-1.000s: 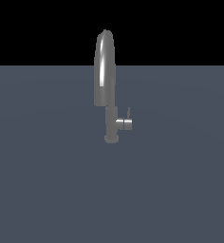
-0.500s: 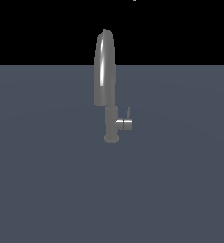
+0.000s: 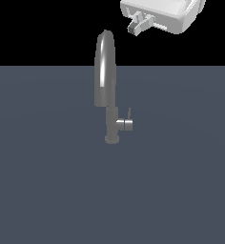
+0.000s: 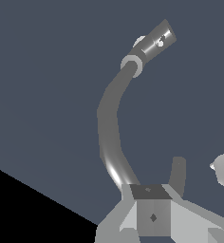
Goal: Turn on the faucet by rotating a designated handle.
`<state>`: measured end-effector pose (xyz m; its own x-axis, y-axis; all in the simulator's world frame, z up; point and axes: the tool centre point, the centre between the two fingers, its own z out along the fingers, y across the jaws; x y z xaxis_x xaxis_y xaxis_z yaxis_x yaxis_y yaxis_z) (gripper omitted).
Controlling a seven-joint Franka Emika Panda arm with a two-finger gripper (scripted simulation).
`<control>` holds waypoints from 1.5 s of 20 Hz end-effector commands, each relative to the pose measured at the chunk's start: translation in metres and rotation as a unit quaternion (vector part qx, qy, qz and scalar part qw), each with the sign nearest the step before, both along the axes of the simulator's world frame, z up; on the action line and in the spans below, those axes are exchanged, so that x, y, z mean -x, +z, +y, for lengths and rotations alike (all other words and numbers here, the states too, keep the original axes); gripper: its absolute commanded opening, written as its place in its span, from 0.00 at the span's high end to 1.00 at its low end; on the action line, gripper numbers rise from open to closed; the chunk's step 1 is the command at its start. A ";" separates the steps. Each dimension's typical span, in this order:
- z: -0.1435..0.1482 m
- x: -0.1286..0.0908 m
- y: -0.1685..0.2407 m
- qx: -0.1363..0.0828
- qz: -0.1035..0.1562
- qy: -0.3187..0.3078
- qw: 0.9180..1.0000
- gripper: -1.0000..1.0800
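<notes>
- Approach step in hand, by judgement: gripper (image 3: 139, 25) high at the exterior view's upper right, well apart from the faucet (image 3: 106, 86).
- Jaw spread impossible to tell from either view; nothing held.
- Handle (image 3: 125, 124) jutting from the post toward the exterior view's right, thin lever pin upright, untouched.
- Next: descend beside the post, reach the stub, then rotate.

One faucet (image 3: 105, 71), one handle (image 3: 125, 124), one hand (image 3: 139, 25).
</notes>
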<state>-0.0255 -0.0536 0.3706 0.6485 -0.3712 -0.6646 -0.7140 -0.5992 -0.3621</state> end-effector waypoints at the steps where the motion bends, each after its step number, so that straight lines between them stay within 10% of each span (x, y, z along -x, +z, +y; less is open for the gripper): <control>1: -0.004 -0.011 -0.015 -0.024 0.021 -0.022 0.999 1.00; 11: -0.019 -0.049 -0.089 -0.130 0.115 -0.120 0.977 1.00; 21: -0.022 -0.070 -0.177 -0.239 0.213 -0.223 0.921 1.00; 30: -0.014 -0.074 -0.226 -0.294 0.264 -0.276 0.876 1.00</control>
<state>0.0480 -0.0690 0.1503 0.0366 -0.0399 -0.9985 -0.9978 0.0534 -0.0387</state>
